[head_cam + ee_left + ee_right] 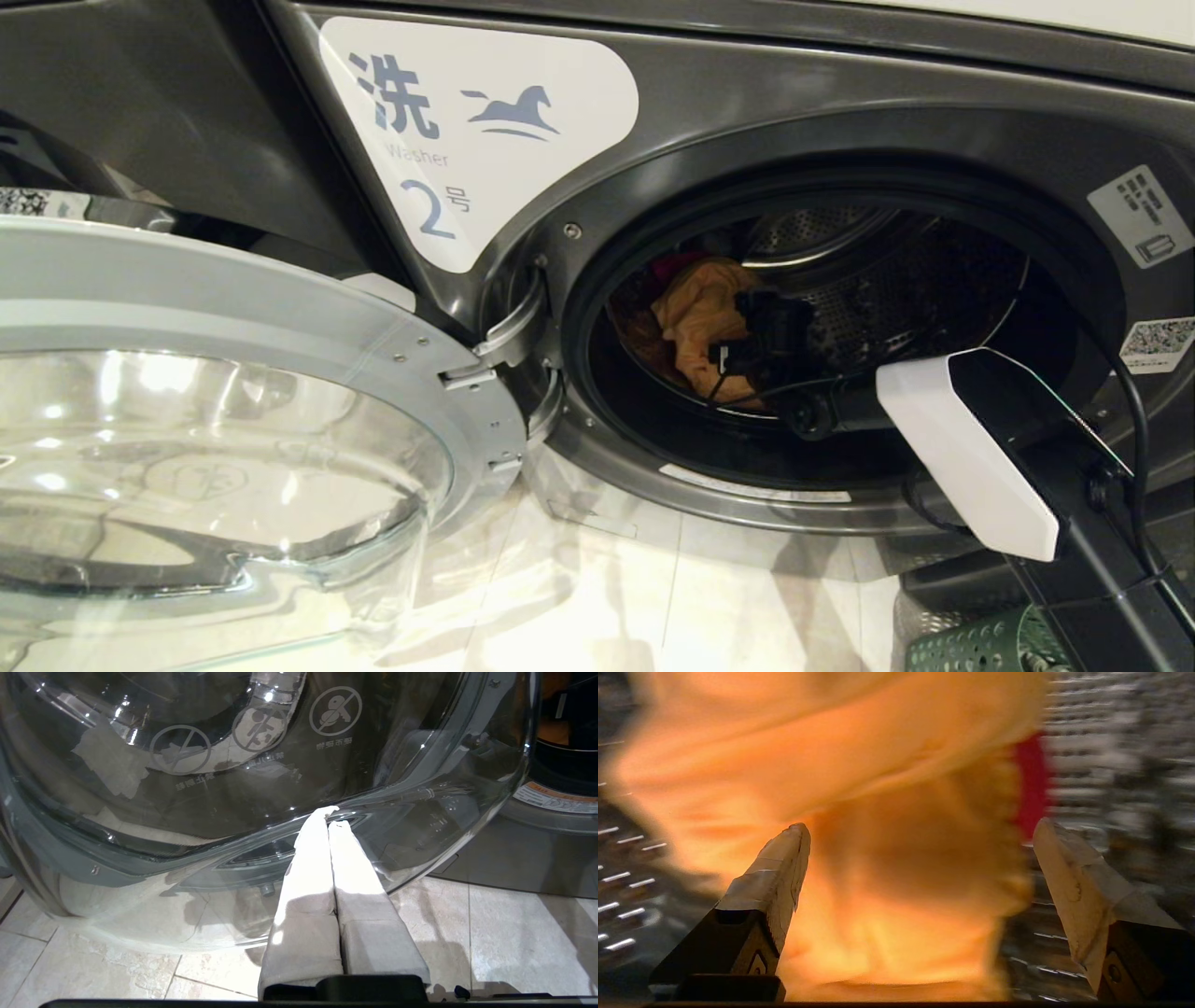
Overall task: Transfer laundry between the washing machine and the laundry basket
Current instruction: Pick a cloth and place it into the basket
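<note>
- Washing machine (747,103): a dark grey front-loader that fills most of the head view. A pale label (467,112) on its panel carries a Chinese character, a horse emblem, the word "Washer" and the numeral 2.
- Door (215,392): swung fully open to the left of the drum opening. It has a silver rim and a clear bulged glass bowl, and hangs on a hinge (509,341) at the edge of the opening. In the left wrist view the glass shows round warning symbols (335,704).
- Drum (896,280): a perforated metal cylinder visible through the round opening. It holds the laundry.
- Floor (653,597): pale tiles in front of the machine.
- Right arm (1008,448): black with a white cover. It reaches from lower right through the opening into the drum.
- Orange garment (700,322): a crumpled cloth lying inside the drum toward its left side. In the right wrist view it fills most of the frame, blurred.
- Red cloth (1029,784): a narrow strip showing just beside the orange garment; what it belongs to cannot be told.
- Laundry basket (980,644): green and perforated. Only a corner shows, on the floor at lower right beneath the right arm.
- Right gripper (920,858): inside the drum, fingers (784,868) spread wide apart with the orange garment directly ahead between them. Nothing is clamped.
- Left gripper (329,821): outside the machine, low over the floor, its tips near the glass of the door. Its fingers (308,868) are pressed together, empty.
</note>
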Tool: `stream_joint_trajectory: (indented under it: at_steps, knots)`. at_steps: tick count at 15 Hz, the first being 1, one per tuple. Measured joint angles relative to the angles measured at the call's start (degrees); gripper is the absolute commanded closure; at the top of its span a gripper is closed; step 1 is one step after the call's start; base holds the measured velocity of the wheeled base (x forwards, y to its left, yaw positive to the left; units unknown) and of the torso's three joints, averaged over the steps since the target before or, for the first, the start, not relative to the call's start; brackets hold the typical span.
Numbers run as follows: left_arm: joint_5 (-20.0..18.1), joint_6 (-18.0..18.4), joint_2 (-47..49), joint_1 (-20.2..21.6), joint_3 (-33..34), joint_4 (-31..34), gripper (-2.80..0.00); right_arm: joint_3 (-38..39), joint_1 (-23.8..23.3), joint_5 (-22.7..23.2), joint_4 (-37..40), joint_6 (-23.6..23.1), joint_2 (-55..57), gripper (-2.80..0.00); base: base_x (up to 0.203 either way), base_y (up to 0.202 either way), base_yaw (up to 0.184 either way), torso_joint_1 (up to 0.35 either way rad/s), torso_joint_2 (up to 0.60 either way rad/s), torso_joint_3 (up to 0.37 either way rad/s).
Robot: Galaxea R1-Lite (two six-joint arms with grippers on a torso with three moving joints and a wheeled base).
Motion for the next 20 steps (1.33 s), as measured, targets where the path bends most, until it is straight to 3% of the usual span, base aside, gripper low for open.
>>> stream_joint_trajectory:
  at_steps: [5, 20]
  knots:
    - [-0.02, 0.01, 0.0, -0.02, 0.0, 0.0, 0.0, -0.23, -1.69, 3.96, 1.11, 1.5, 1.1, -2.8, 0.0, 0.0, 0.0, 0.0, 0.0, 0.0]
    - [-0.01, 0.01, 0.0, -0.02, 0.0, -0.02, 0.0, -0.19, -2.13, 4.37, 1.82, 1.09, 3.08, -2.8, 0.0, 0.0, 0.0, 0.0, 0.0, 0.0]
